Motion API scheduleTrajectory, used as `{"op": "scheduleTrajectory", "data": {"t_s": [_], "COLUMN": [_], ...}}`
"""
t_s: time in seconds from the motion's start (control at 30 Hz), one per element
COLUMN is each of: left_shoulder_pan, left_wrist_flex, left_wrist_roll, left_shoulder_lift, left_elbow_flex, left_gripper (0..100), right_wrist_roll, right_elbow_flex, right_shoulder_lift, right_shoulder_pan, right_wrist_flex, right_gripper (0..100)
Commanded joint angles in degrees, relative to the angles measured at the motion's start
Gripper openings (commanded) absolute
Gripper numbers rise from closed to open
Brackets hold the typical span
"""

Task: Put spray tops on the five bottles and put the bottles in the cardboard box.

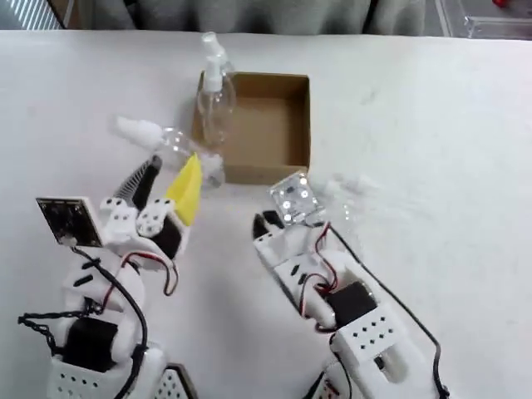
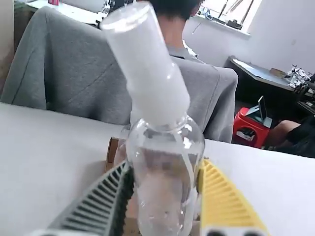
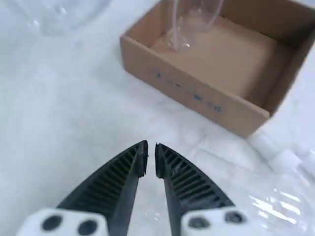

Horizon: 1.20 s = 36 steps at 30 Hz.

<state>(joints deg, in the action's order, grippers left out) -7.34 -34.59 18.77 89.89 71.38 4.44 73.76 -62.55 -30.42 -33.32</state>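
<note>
Left wrist view: bottle [image 2: 163, 147] gripped by left tool [image 2: 165, 172].

The bottle [image 2: 166, 142] I'm holding is clear, glossy plastic, and its spray top [image 2: 147, 64] is frosted and duller. My left gripper [image 2: 164, 172] has ribbed matt plastic fingers [image 2: 106, 199], one grey and one yellow. The right gripper [image 3: 150, 150] is ribbed black plastic. At twelve o'clock, the cardboard box [image 3: 197, 96] looks like matt brown paperboard on a smooth white table [image 1: 432, 125].

2 white arms [image 1: 332, 291], black, possibly red cables [image 1: 125, 298], ribbed fingers [image 3: 118, 182]
</note>
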Motion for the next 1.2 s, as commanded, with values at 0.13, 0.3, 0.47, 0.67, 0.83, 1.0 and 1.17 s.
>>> {"op": "scheduleTrajectory", "data": {"t_s": [0.13, 0.3, 0.47, 0.67, 0.83, 1.0, 1.17], "left_shoulder_pan": [1.4, 2.7, 2.6, 2.5, 2.2, 2.1, 2.1], "left_wrist_flex": [6.5, 11.7, 17.3, 23.4, 29.4, 34.5, 39.4], "left_wrist_roll": [-4.2, -4.2, -4.4, -8.4, -8.7, -8.4, -8.3], "left_shoulder_lift": [-12.5, -23.1, -28.5, -32.7, -37.0, -42.7, -48.6], "left_elbow_flex": [-4.7, -8.5, -8.4, -8.4, -8.4, -8.7, -8.9], "left_gripper": [2, 2, 2, 2, 2, 2, 2], "right_wrist_roll": [0.1, 0.1, 0.2, 15.7, 22.2, 22.7, 22.8], "right_elbow_flex": [-0.4, -0.4, -0.4, 4.0, 12.3, 12.6, 12.9], "right_shoulder_lift": [0.0, 0.0, 0.0, 0.0, 0.0, -1.9, -2.3], "right_shoulder_pan": [8.1, 16.2, 27.9, 41.7, 46.6, 47.1, 46.1], "right_wrist_flex": [-5.5, -10.2, -14.5, -16.7, -10.7, -11.9, -11.9], "right_gripper": [1.5, 1.5, 1.7, 1.7, 1.7, 1.7, 1.7]}}
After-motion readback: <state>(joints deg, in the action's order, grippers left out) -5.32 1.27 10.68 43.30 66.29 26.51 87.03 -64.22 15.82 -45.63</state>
